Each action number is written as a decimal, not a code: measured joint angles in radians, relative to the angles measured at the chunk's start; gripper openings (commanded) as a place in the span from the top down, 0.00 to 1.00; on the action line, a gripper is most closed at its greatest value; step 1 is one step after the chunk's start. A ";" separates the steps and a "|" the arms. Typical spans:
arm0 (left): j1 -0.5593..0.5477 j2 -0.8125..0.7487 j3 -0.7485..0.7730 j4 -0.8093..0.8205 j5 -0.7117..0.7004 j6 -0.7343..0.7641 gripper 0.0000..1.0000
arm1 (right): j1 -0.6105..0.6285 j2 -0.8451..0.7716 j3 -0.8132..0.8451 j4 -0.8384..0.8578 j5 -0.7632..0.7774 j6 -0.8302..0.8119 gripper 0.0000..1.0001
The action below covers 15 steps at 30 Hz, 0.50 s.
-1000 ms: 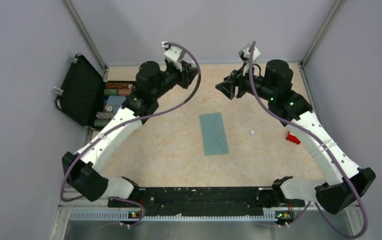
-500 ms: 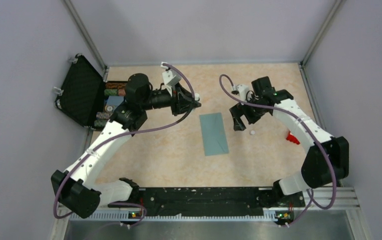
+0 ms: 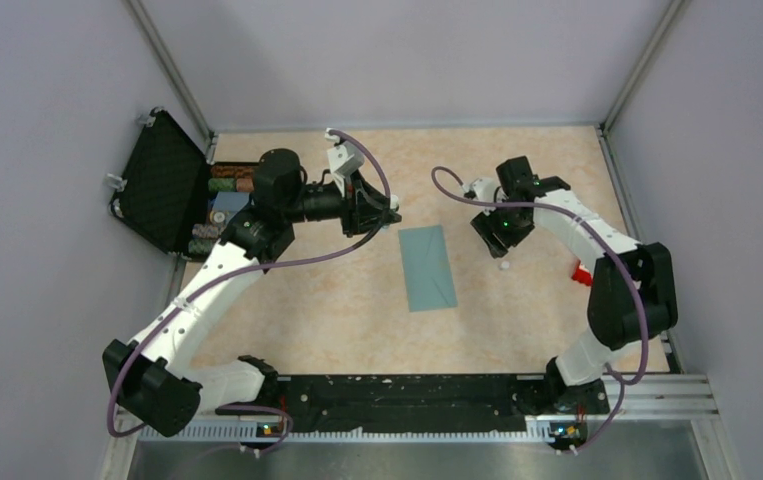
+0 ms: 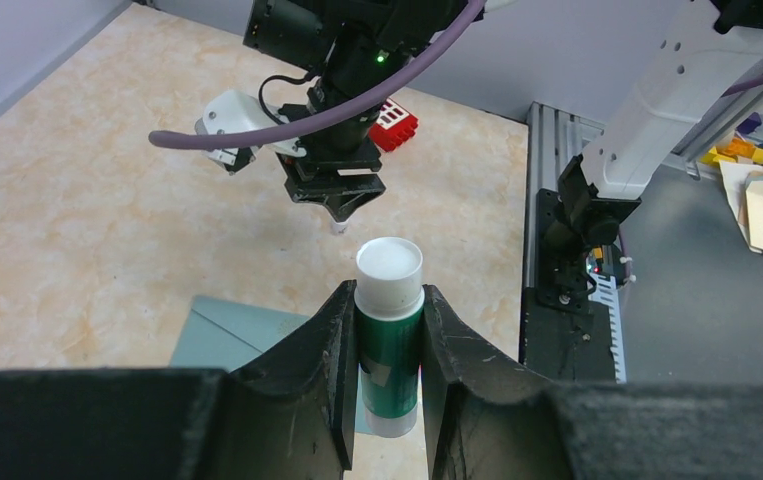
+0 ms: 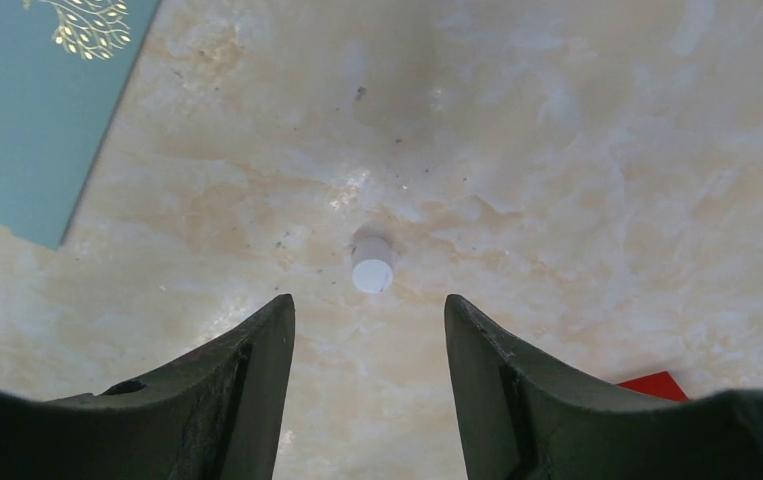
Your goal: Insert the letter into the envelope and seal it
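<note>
Left claw (image 4: 387, 300) grips glue stick (image 4: 389, 352); right claw (image 5: 367, 302) parted above cap (image 5: 372, 272).

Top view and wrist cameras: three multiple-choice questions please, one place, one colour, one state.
1. Where is the small white cylinder? A on the bare table, right of the envelope; B on the envelope; C in a bowl.
2. The glue stick, body colour? A red; B green; C yellow.
3. The right gripper is: A shut on the cylinder; B shut on the envelope; C open above the cylinder.
Answers: A, table shows all round it; B, green shows in the left gripper; C, its jaws stand apart.
</note>
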 measured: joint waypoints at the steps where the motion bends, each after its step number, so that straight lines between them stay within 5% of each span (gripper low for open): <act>1: 0.000 0.000 0.000 0.000 0.000 -0.001 1.00 | 0.000 0.013 0.000 0.003 0.016 -0.005 0.46; 15: 0.000 0.010 0.000 -0.019 -0.011 -0.023 1.00 | -0.008 0.117 -0.014 0.021 0.058 -0.019 0.53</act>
